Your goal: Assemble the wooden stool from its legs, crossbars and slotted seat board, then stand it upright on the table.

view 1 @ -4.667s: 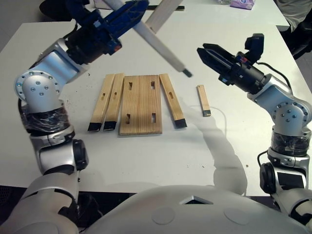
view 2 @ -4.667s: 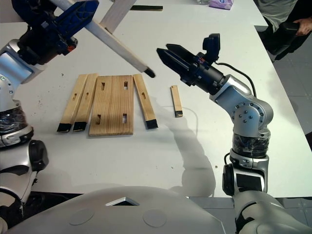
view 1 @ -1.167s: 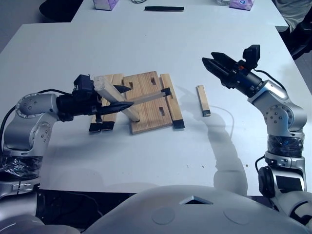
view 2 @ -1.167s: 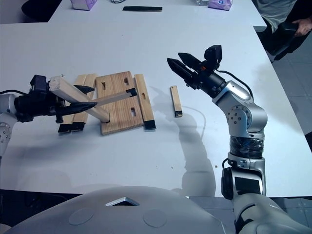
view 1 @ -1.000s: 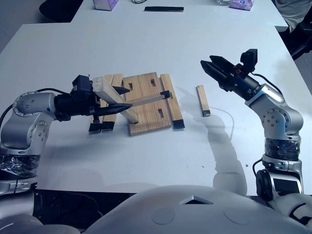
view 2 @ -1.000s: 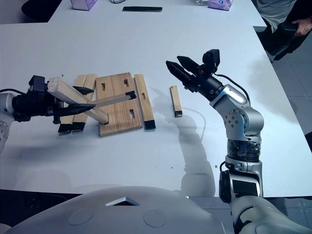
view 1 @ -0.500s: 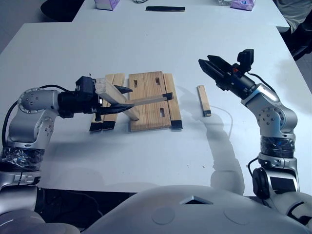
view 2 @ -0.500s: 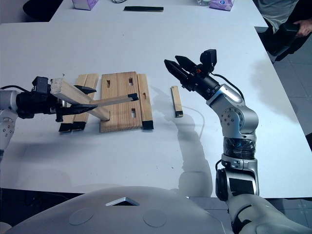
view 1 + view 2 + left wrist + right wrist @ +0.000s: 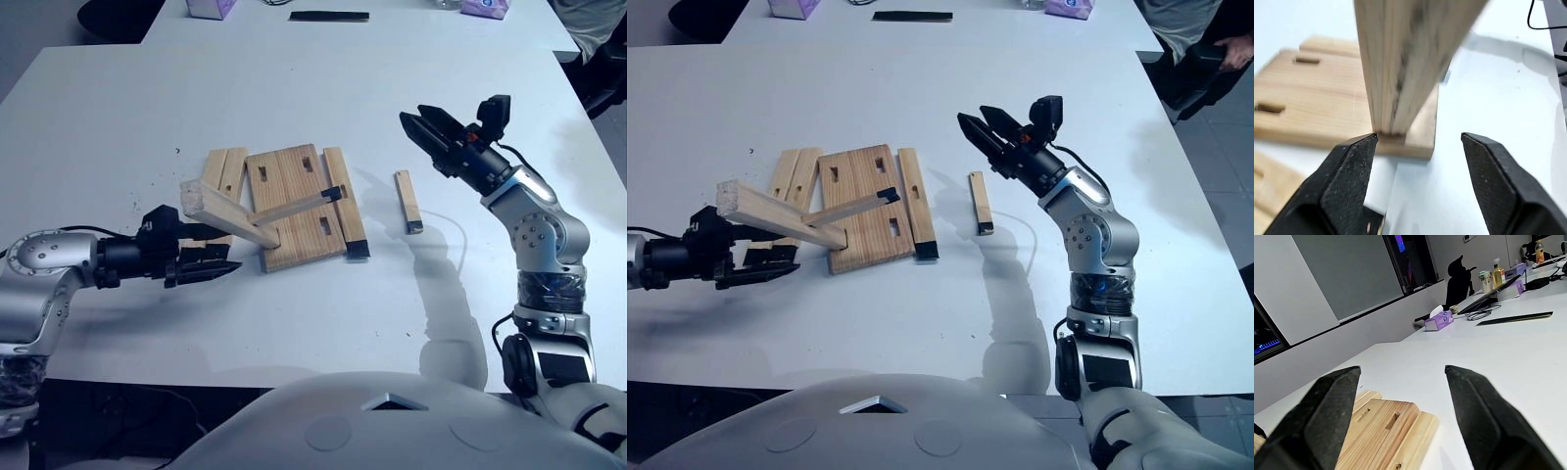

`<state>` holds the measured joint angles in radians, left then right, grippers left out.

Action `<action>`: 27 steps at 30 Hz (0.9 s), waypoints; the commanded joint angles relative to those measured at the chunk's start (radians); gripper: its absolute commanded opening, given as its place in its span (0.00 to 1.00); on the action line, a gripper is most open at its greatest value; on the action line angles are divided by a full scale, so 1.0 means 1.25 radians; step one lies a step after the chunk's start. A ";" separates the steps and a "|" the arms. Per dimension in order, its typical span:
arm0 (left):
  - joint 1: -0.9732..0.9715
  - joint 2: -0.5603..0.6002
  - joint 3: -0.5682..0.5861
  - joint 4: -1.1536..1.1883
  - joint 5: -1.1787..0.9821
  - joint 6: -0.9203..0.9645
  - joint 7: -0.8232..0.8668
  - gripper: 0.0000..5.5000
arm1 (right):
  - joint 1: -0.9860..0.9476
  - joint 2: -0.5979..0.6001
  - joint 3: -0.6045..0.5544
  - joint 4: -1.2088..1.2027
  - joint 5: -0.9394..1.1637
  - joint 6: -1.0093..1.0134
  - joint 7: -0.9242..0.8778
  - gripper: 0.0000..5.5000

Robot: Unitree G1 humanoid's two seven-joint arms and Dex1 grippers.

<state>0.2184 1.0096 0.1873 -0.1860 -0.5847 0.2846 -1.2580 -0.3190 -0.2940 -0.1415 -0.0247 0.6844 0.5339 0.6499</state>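
Observation:
The slotted seat board lies flat mid-table, with two legs along its left side and one leg along its right. A fourth leg, joined to a crossbar, stands with its lower end in the slot at the board's near corner. My left gripper is open just in front of that leg's raised end; the leg stands beyond its fingers. A short crossbar lies alone to the right. My right gripper hovers open above the table, behind that crossbar.
A black strip and purple tissue boxes sit at the table's far edge. A thin black cable curls near the right arm. Bare tabletop spreads in front of the parts.
My left gripper has let go of the leg and drawn back toward the near left. The leg with its crossbar now stands in a slot of the board. The right gripper has hardly moved.

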 commanded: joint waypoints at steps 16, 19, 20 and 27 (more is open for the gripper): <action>-0.017 -0.138 0.148 0.145 -0.006 0.109 0.188 0.57 | 0.040 0.026 -0.022 -0.043 -0.003 -0.027 -0.055 0.58; -0.070 -0.149 0.148 0.180 0.006 0.112 0.213 0.57 | 0.054 0.027 -0.036 -0.069 0.009 -0.023 -0.071 0.58; -0.078 -0.159 0.150 0.187 0.015 0.111 0.235 0.57 | 0.065 0.028 -0.041 -0.076 0.011 -0.021 -0.077 0.58; -0.118 -0.277 0.118 0.176 0.087 0.119 0.446 0.57 | 0.109 0.041 -0.046 -0.123 0.018 -0.011 -0.112 0.58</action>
<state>0.0973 0.7201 0.3614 0.0536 -0.5058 0.4097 -0.7887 -0.1819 -0.2457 -0.1973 -0.1591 0.7029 0.5108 0.5320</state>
